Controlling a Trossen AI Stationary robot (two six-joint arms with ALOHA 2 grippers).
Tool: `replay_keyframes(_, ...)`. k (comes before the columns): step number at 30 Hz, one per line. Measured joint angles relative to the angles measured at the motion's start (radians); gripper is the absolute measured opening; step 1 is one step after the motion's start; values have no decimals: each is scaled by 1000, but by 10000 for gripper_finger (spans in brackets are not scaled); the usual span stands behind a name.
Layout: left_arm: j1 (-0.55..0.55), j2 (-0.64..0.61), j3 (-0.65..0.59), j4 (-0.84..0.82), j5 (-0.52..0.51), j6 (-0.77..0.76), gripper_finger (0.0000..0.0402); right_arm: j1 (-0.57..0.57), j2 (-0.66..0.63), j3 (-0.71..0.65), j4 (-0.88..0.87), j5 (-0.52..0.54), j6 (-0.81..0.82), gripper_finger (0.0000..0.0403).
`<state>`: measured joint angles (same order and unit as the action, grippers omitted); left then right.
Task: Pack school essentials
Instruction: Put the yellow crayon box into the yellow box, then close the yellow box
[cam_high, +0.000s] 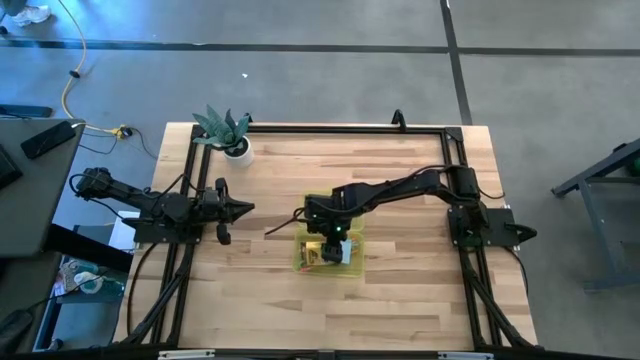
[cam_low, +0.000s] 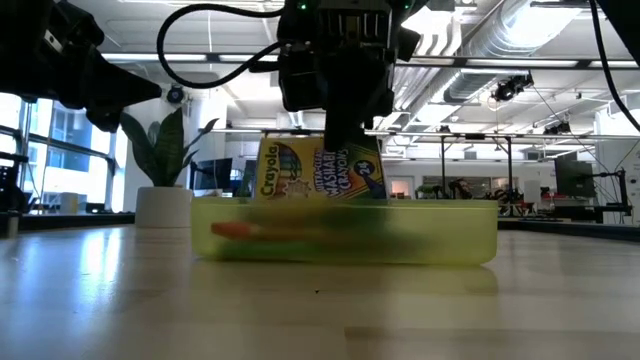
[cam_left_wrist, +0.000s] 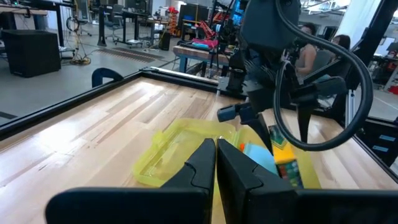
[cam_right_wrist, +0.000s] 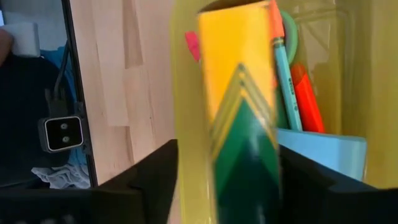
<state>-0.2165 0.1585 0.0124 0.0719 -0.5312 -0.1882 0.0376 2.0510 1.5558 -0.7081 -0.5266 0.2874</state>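
While the right tool (cam_low: 345, 130) releases the Crayola crayon box (cam_low: 320, 170) upright, it hangs over the yellow-green case (cam_low: 345, 235), seemingly to stow it. The left tool (cam_high: 235, 208), pressed together, waits at nine o'clock on the surface (cam_high: 420, 300).

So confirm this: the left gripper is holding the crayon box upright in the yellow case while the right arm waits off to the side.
Wrong arm. In the high view the right gripper is over the yellow case; the low view shows it releasing the upright crayon box. The left gripper waits to the side, shut.

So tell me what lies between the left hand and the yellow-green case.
Only bare wooden table. In the high view, the left hand, shut, sits apart from the case, where the right hand is releasing the crayon box.
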Motion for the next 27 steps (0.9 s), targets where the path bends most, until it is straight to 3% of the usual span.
replay_keyframes(8,0,0,0,0,0,0,5,-26,0,0,-23,-20,0,273)
replay_keyframes(19,0,0,0,0,0,0,5,-70,-41,0,-72,-54,-49,277)
replay_keyframes(27,0,0,0,0,0,0,5,-84,-113,0,-126,79,-133,277)
